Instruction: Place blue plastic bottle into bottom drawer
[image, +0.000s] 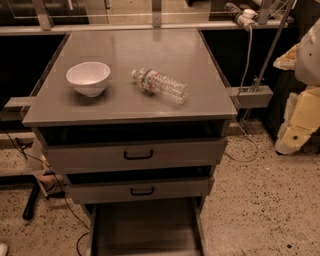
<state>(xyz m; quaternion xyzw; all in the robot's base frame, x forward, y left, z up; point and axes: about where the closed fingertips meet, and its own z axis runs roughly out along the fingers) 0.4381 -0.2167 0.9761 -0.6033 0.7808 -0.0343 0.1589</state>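
The blue plastic bottle (160, 86) lies on its side on the grey cabinet top (135, 47), right of centre, with its white cap pointing to the back left. The bottom drawer (145, 227) is pulled out towards me at the foot of the cabinet, and its dark floor is bare. My arm hangs at the right edge of the view. Its gripper (287, 142) is beside the cabinet, above the level of the top and well away from the bottle.
A white bowl (88, 77) stands upright on the top, left of the bottle. The two upper drawers (137, 155) with black handles are slightly pulled out. Cables run across the speckled floor (260, 200) on both sides. A rail and shelf run along behind the cabinet.
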